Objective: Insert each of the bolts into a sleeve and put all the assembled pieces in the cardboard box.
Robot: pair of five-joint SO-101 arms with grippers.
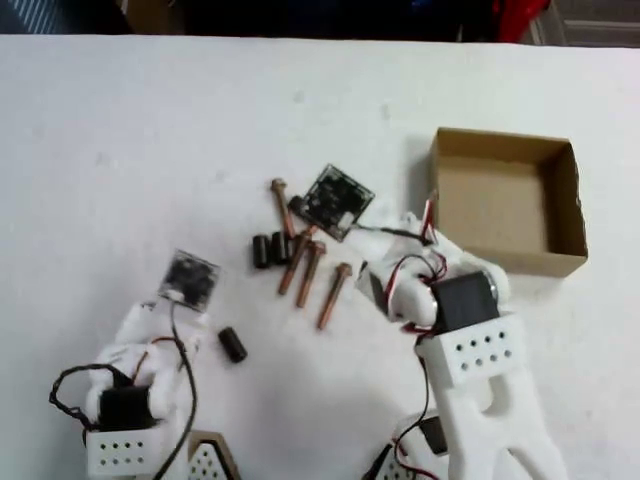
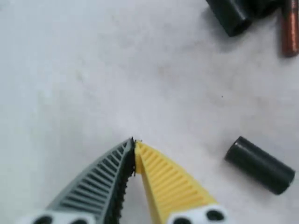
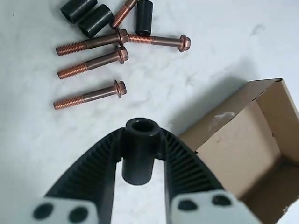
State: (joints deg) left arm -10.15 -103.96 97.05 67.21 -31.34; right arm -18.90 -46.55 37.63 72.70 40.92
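White table [image 1: 120,120] runs under both arms. On its right side in the high view stands the cardboard box [image 1: 505,205], open at the top and well apart from the loose parts. Near the table's middle lie the copper bolts [image 1: 310,272], three of them slanted side by side and another a little farther back. The right wrist view shows three black sleeves [image 3: 96,19] lying close to the bolts, two of them side by side. The right gripper [image 3: 140,140] is clamped on a held sleeve [image 3: 138,161], which stands upright between the ribbed black fingers with its bore facing the camera. In that wrist view a corner of the box lies near the fingers and the bolts lie farther out on the table. The left gripper [image 2: 134,145] is closed on nothing, its grey and yellow fingertips meeting over bare table. Near it a lone sleeve [image 2: 259,164] lies on its side, apart from the fingers; the high view places it by itself close to the left arm
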